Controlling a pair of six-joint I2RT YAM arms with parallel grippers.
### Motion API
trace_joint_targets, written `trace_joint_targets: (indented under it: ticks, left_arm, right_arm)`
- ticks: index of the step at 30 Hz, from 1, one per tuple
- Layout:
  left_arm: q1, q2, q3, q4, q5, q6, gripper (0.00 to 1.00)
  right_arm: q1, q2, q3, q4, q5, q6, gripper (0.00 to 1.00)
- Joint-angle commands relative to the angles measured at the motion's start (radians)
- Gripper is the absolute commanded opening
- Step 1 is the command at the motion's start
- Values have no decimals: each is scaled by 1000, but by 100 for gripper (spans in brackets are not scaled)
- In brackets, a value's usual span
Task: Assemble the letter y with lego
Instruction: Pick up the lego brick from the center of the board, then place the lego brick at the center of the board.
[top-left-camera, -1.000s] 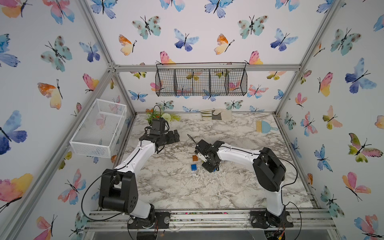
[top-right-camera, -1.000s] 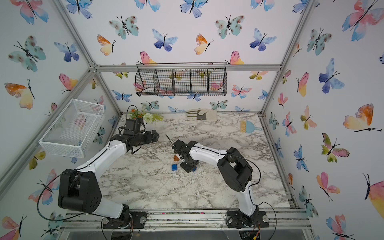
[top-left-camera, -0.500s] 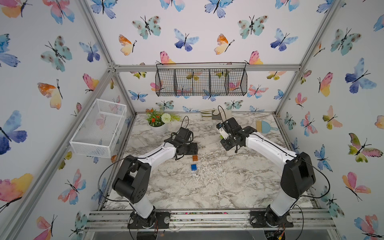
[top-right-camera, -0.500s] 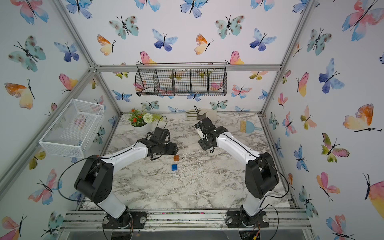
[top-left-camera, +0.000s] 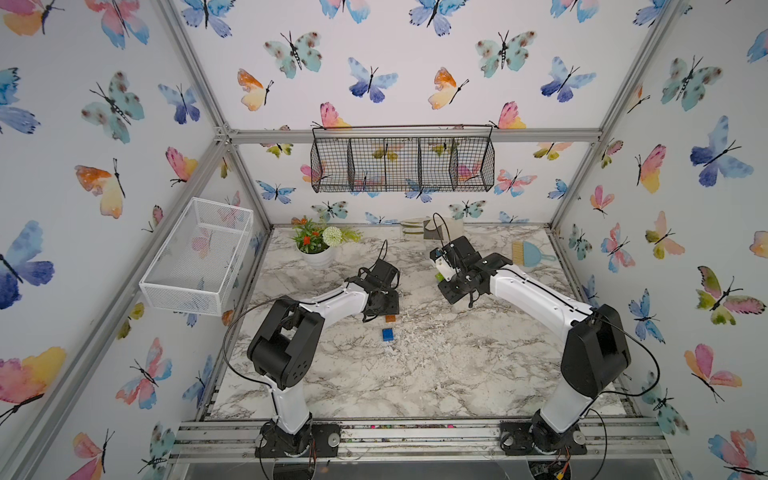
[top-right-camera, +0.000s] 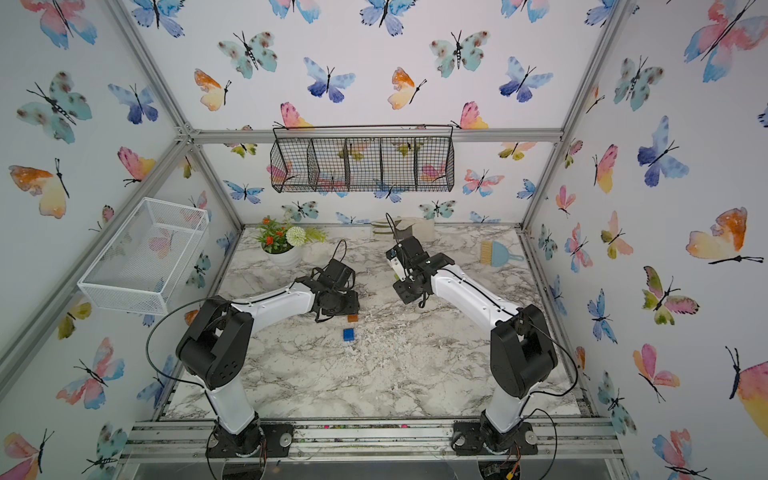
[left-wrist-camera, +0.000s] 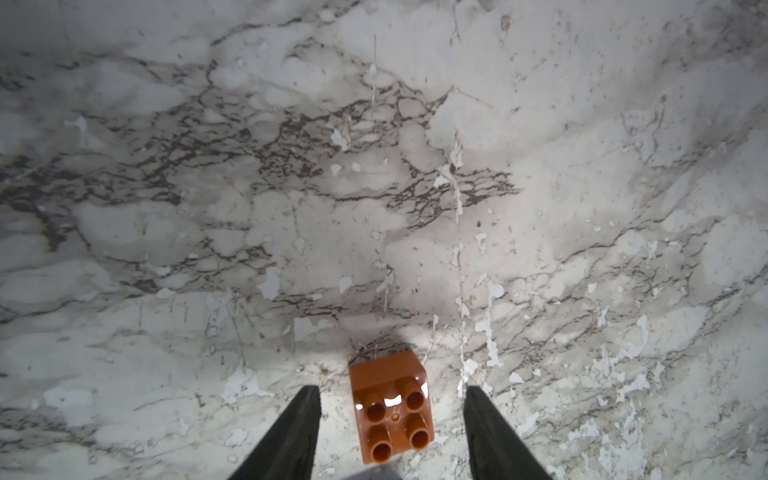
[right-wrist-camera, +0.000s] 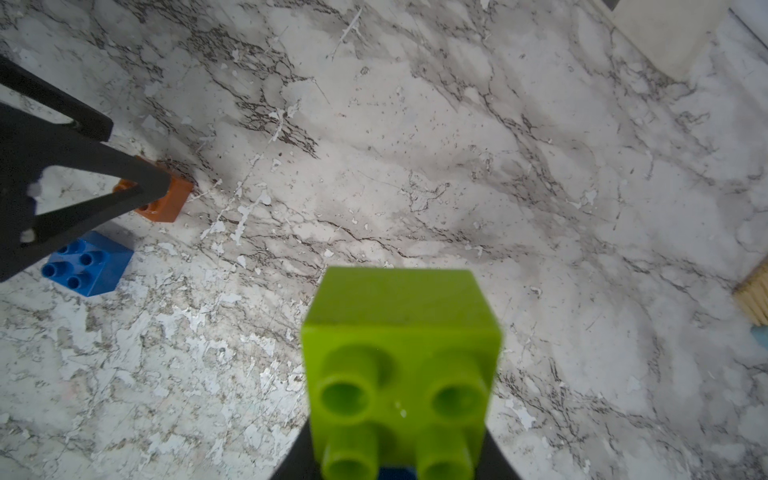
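Butterfly-papered walls (top-left-camera: 395, 45) enclosed a marble tabletop (top-left-camera: 415, 374); a black wire basket (top-left-camera: 403, 166) hung at the back, a white mesh basket (top-left-camera: 183, 293) on the side wall.

No legible text or markings

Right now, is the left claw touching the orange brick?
Apart. The left wrist view shows bare table between the orange brick and each finger of the left claw.
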Motion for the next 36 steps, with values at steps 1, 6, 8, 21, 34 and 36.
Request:
trace_joint_targets:
  ticks: [1, 6, 8, 21, 34, 36]
  left_arm:
    - [-7, 41, 25, -29, -13, -40, 55]
    - [-9, 60, 24, -26, -6, -60, 48]
    - [-9, 70, 28, -27, -5, -60, 45]
    - [-56, 2, 84, -102, -42, -70, 26]
    - [-232, -164, -101, -107, -41, -241, 31]
    - [-239, -152, -130, -91, -49, -250, 31]
  right_arm:
    - [1, 1, -5, -9, -14, 15, 4]
    - [2, 10, -1, -20, -12, 28, 5]
    - [2, 6, -1, -17, -17, 29, 5]
    - [1, -12, -25, -16, 9, 67, 6]
    - [2, -11, -45, -12, -12, 83, 7]
    - [2, -17, -44, -11, -12, 82, 7]
